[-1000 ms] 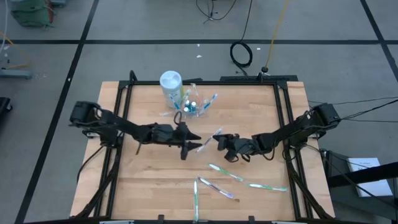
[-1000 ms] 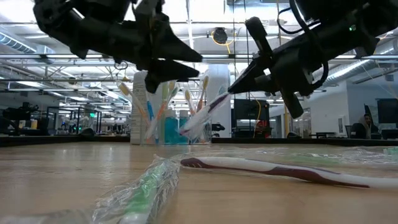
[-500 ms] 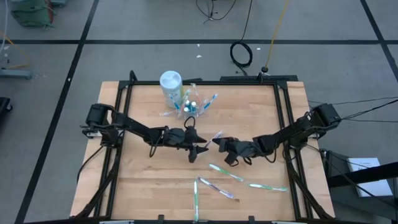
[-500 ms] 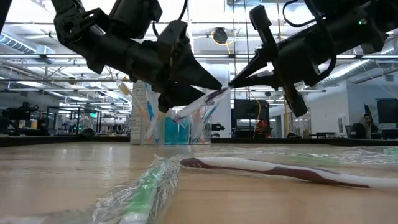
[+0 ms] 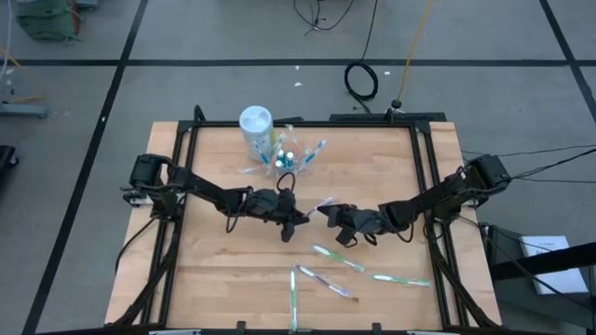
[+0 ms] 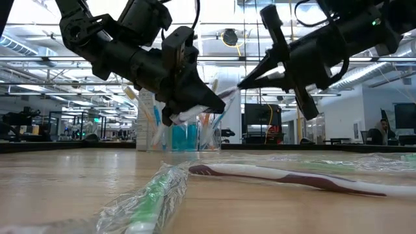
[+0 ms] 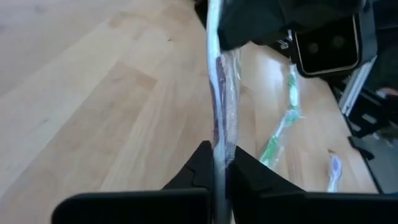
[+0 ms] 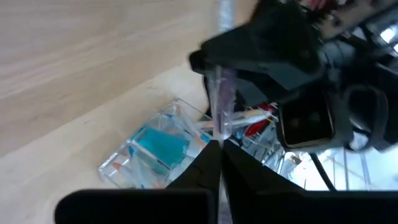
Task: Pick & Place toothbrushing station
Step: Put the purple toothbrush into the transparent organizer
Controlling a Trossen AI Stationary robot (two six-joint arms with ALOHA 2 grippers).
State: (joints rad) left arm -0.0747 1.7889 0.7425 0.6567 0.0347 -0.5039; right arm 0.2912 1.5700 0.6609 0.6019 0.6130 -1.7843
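Observation:
A purple-and-white toothbrush (image 5: 319, 205) in a clear wrapper hangs above the table's middle, between my two grippers. My left gripper (image 5: 300, 221) is shut on one end and my right gripper (image 5: 323, 212) is shut on the other. In the low view the toothbrush (image 6: 221, 99) slopes up from the left gripper (image 6: 207, 108) to the right gripper (image 6: 242, 84). The clear holder (image 5: 291, 160), with toothbrushes and blue tubes in it, stands on the table behind them, toward the far edge. My left gripper pinches the wrapped toothbrush's lower end (image 7: 219, 155) between its two fingers. It comes from the table's left, slanting down, with the fingers along the brush. The brush is clear of the table. My right gripper pinches the opposite, higher end (image 8: 219, 134) between its two fingers. It comes from the table's right, with the fingers along the brush, which runs straight ahead to the other gripper.
Several wrapped toothbrushes lie loose on the near half of the table: green ones (image 5: 337, 258) (image 5: 400, 278) (image 5: 293, 302) and a purple one (image 5: 324, 282). A white cylinder (image 5: 255, 124) stands beside the holder at the far edge. Black frame rails (image 5: 177, 186) run along both table sides.
My left gripper has moved down and toward the table's right, up to the toothbrush that my right gripper holds. It came with its fingers open and has shut on the brush's free end. The right gripper has kept its place.

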